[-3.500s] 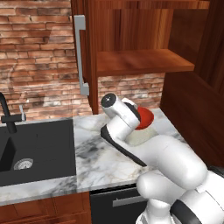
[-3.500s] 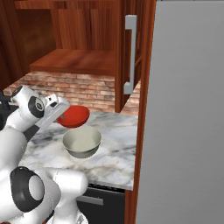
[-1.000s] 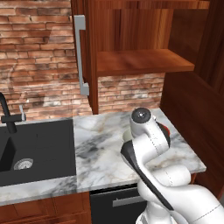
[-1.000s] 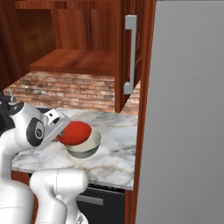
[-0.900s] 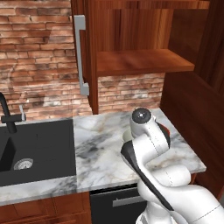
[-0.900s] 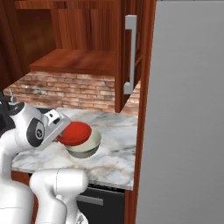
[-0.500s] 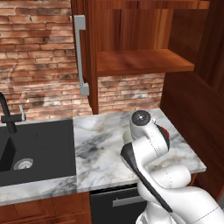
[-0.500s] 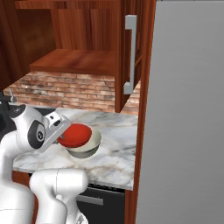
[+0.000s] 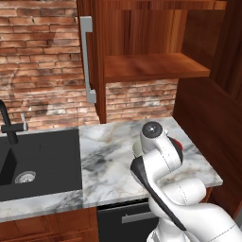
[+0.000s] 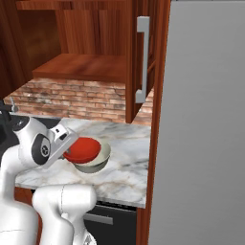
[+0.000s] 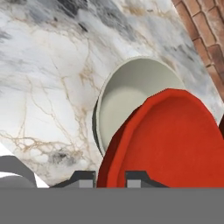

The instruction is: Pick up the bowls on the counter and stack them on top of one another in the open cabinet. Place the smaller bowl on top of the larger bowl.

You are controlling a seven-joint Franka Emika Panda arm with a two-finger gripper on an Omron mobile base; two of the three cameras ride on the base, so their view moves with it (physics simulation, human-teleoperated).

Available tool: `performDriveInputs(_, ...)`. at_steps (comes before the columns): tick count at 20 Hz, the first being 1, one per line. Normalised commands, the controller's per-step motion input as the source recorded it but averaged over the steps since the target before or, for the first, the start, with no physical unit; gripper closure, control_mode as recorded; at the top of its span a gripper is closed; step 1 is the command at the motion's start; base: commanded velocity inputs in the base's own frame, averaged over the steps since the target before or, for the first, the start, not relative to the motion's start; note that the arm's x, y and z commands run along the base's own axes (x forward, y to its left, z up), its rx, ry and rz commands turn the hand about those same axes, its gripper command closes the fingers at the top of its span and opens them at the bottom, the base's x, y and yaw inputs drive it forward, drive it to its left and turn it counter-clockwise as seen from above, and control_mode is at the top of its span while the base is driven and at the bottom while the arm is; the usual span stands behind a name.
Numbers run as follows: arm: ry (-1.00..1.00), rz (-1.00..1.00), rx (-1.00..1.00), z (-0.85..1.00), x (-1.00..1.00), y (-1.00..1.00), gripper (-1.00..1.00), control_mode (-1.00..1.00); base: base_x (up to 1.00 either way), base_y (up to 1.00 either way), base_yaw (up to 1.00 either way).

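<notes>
The smaller bowl (image 10: 82, 149), glossy red, hangs tilted just over the larger bowl (image 10: 95, 163), which stands on the marble counter (image 10: 124, 170). My gripper (image 10: 64, 143) is shut on the red bowl's near rim. In the hand view the red bowl (image 11: 170, 140) covers the lower right part of the grey-beige bowl's cream inside (image 11: 131, 92), and my gripper (image 11: 110, 178) pinches its edge. I cannot tell whether the two bowls touch. The open cabinet's shelf (image 9: 151, 66) is above the counter and bare. In the left base view my arm hides the bowls except a red sliver (image 9: 177, 143) and a bit of the grey-beige one.
The cabinet door with its long grey bar handle (image 9: 86, 66) stands open left of the shelf. A black sink (image 9: 38, 156) with a dark tap lies at the counter's left. A tall grey panel (image 10: 206, 119) closes off the right side. Brick wall behind.
The red bowl has travelled from above and left of the grey-beige bowl to right over it, and in the last second it has sunk slightly lower. The grip is unchanged.
</notes>
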Motion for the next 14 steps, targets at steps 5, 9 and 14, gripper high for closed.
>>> performDriveInputs(5, 0.01, 0.0, 0.01, -0.03, 0.08, -0.02, 1.0, -1.0, 0.0, 0.0, 0.0)
performDriveInputs(9, 0.03, 0.0, 0.03, -0.02, 0.08, -0.04, 1.0, -1.0, 0.0, 0.0, 0.0)
performDriveInputs(14, 0.06, 0.0, 0.04, -0.01, 0.04, -0.01, 1.0, -1.0, 0.0, 0.0, 0.0)
